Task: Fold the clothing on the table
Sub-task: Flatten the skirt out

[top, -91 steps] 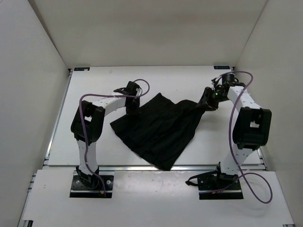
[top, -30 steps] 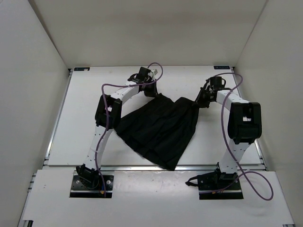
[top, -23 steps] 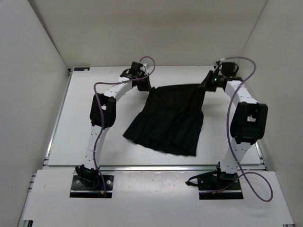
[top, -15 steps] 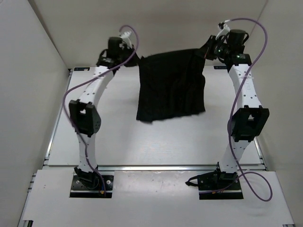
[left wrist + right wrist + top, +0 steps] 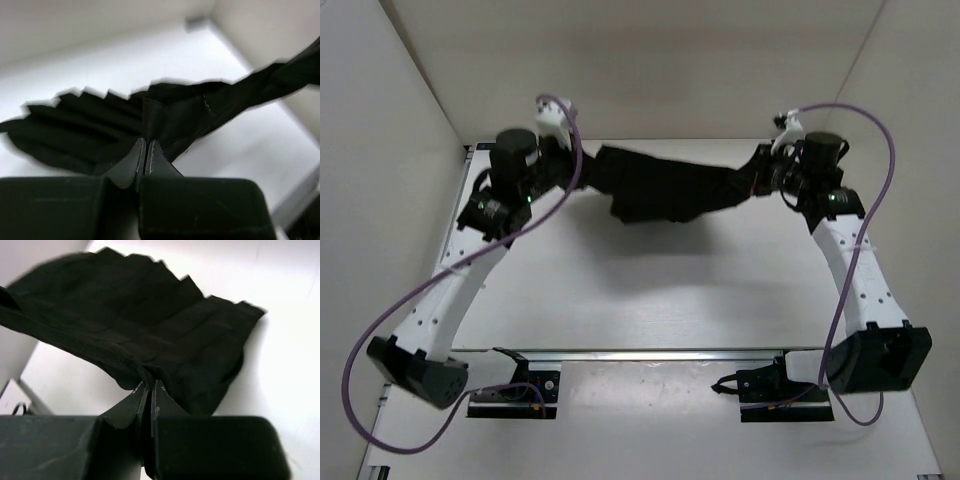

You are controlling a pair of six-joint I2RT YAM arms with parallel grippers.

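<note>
Top cam: high at near edge, looks down on table [image 5: 650,300]. Wrist cams: close, along fingers [image 5: 131,162]. All share clothing [image 5: 665,190].

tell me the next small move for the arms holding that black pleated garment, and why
The left gripper and right gripper are each shut on an end of the black pleated fabric garment, which hangs stretched between them, seemingly above the flat white tabletop. So probably lower both together, keeping it taut, to lay it flat before any fold.
</note>
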